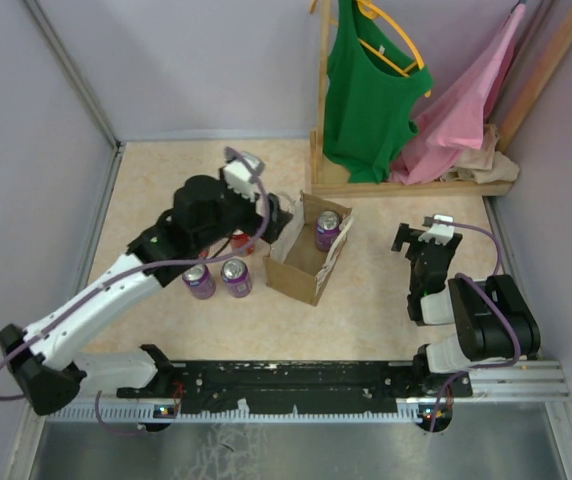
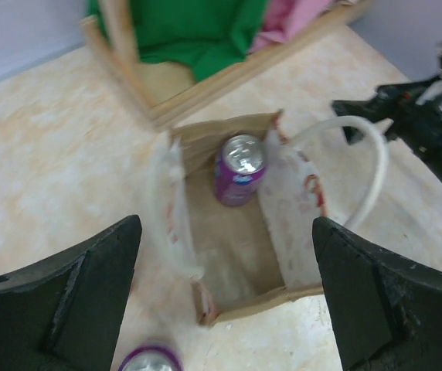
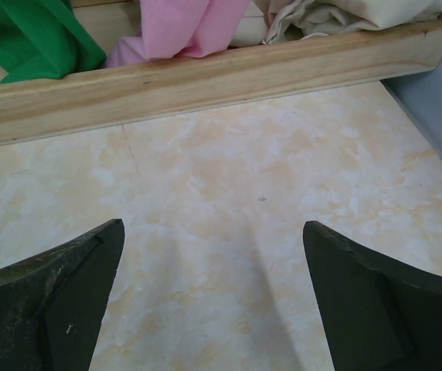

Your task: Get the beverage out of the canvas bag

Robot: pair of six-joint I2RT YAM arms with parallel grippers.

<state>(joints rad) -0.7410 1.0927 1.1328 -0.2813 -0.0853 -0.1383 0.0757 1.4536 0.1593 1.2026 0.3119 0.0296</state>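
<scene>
From above, your left gripper hovers at the canvas bag's left rim, nearer than the right gripper. In the left wrist view its fingers are spread wide; the beverage stands upright ahead and below, alone in the bag's far end. In the right wrist view the jaws are spread over the table.

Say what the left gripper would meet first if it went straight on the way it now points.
The left gripper points nearly level above the open canvas bag; it would probably pass over the purple can and meet the hanging clothes or wooden frame beyond, though depth is unclear.
</scene>
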